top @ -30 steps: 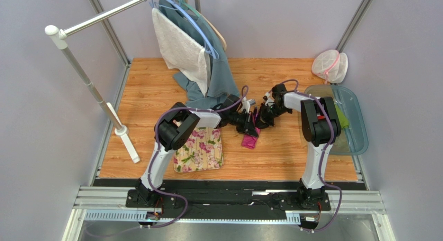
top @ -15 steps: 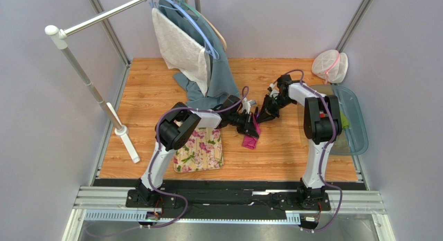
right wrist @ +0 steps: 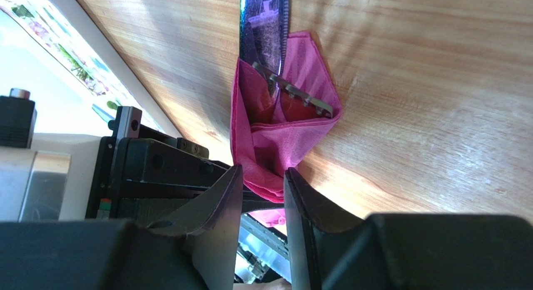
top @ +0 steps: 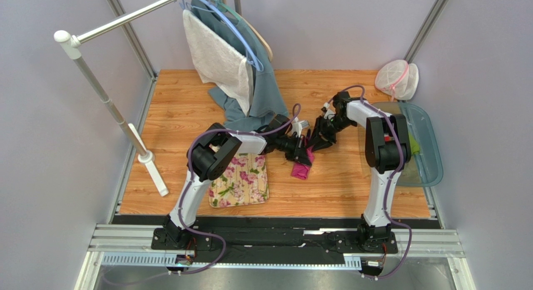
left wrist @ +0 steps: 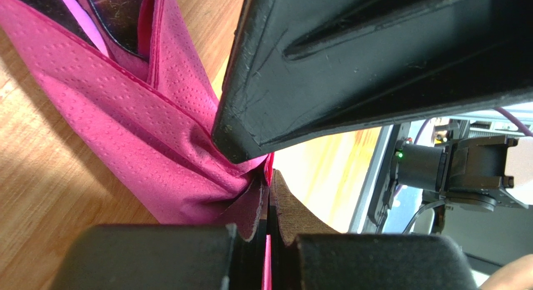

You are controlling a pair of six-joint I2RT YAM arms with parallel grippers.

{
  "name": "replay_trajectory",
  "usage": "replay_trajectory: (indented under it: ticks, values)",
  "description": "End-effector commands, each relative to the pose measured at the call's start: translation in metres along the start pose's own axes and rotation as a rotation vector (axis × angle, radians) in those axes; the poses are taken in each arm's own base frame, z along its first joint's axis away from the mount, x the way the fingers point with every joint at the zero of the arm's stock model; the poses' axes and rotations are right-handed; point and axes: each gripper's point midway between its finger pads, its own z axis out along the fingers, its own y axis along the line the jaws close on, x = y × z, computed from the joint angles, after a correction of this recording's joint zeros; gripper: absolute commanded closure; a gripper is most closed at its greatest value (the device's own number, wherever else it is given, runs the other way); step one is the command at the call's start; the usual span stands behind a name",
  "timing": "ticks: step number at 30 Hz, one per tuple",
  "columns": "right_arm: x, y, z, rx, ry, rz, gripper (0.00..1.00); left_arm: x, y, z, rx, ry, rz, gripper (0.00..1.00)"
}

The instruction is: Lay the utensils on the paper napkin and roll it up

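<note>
Paper napkin point(top: 300, 171) lying folded into pocket on wooden table point(top: 338, 190), just right of flowered mat point(top: 241, 181). Dark shiny utensils point(right wrist: 263, 28) tucked inside, ends poking out the open side. Left gripper point(left wrist: 269, 199) pretty much closed, pads pinching bunched napkin fold. Right gripper point(right wrist: 263, 190) right next to it, narrow gap, napkin's folded corner sitting between fingers. Honestly can't tell if it's actually squeezing. Both grippers nearly touching over the napkin's far end.
</note>
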Motion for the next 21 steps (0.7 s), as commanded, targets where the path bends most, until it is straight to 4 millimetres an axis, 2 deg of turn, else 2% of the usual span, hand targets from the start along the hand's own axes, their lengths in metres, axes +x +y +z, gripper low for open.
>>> replay_trajectory:
  ticks: [1, 4, 8, 11, 17, 21]
  values:
    - [0.001, 0.002, 0.005, -0.02, 0.01, -0.001, 0.66, 0.029, 0.027, 0.007, -0.062, 0.068, 0.012, 1.0]
    - [-0.001, -0.001, 0.006, -0.015, 0.007, 0.006, 0.68, 0.028, 0.023, 0.005, -0.041, 0.065, 0.039, 1.0]
    - [-0.005, -0.011, 0.011, 0.024, -0.005, 0.024, 0.84, 0.031, 0.02, 0.004, -0.02, 0.069, 0.055, 1.0]
    - [-0.008, -0.02, 0.015, 0.056, -0.016, 0.033, 0.91, 0.031, 0.018, 0.002, -0.011, 0.065, 0.069, 1.0]
    - [-0.019, -0.025, 0.024, 0.06, -0.04, 0.049, 0.92, 0.03, 0.014, 0.001, 0.005, 0.07, 0.096, 1.0]
    - [-0.019, -0.031, 0.03, 0.073, -0.036, 0.056, 0.92, 0.032, 0.01, 0.001, 0.019, 0.085, 0.123, 1.0]
